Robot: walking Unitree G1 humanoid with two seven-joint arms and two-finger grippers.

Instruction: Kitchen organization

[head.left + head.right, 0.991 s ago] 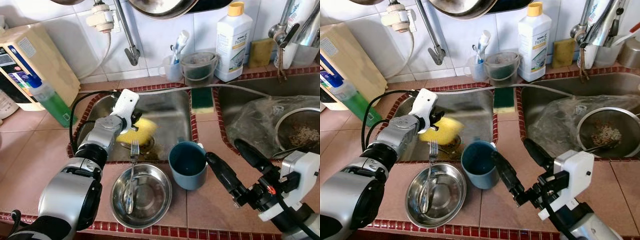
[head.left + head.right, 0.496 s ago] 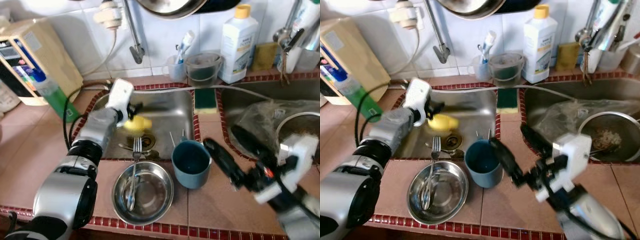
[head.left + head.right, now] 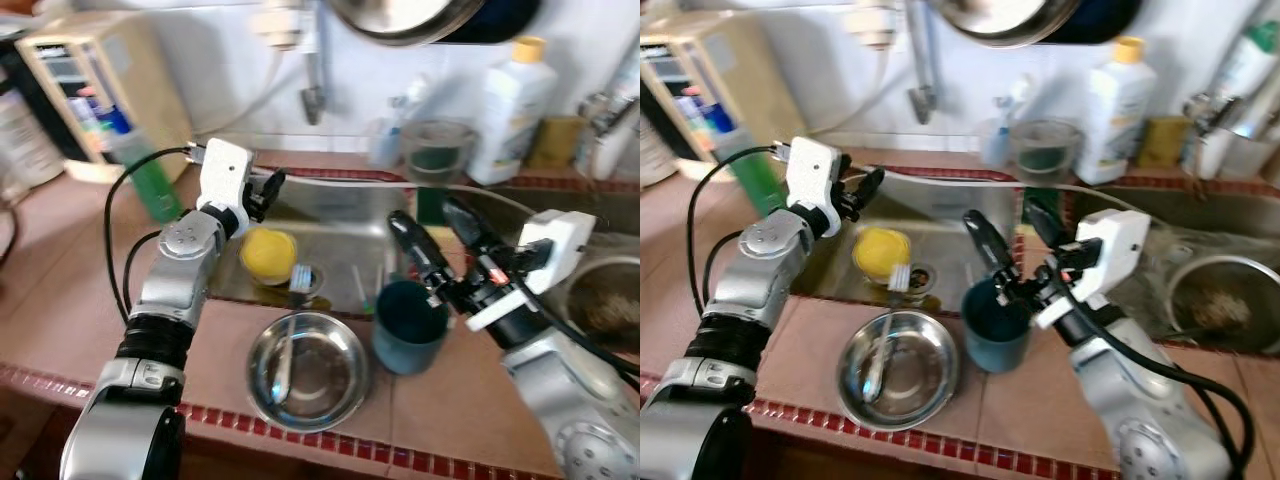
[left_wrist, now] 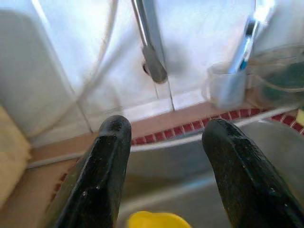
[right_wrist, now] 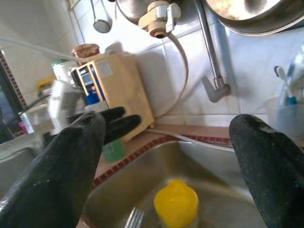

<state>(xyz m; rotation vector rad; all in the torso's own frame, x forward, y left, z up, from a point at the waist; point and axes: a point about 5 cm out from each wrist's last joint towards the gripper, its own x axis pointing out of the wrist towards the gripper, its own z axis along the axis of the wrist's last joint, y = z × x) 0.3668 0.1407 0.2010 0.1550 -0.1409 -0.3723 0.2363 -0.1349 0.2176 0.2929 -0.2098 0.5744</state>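
The round yellow cup-like object (image 3: 268,254) lies loose on the floor of the left stainless-steel sink basin (image 3: 335,222), just beside the drain, with nothing gripping it. In front of the basin, on the tiled counter, you have a shallow round steel bowl (image 3: 308,370) with a piece of cutlery lying in it, and just to its right a dark teal plastic mug (image 3: 409,326).

Your left gripper (image 3: 268,184) hangs over the back-left part of the basin, above and behind the yellow object, fingers spread apart and empty; the left wrist view looks past them at the tap spout (image 4: 150,54) and a clear cup holding toothbrushes (image 4: 227,85), with the yellow top just at the frame's lower edge. The forearm reaches straight forward from the counter edge, wrist angled toward the back wall.

Your right gripper (image 3: 437,232) is raised over the mug's rim, fingers wide apart and pointing toward the left basin, holding nothing. Its arm comes in from the right, elbow low over the counter.

By my reading, you are between grasps: the yellow object sits in the sink and the mug looks like the next candidate. If so, you need to lower the right gripper, bracket the mug's wall and close without tipping it against the bowl.
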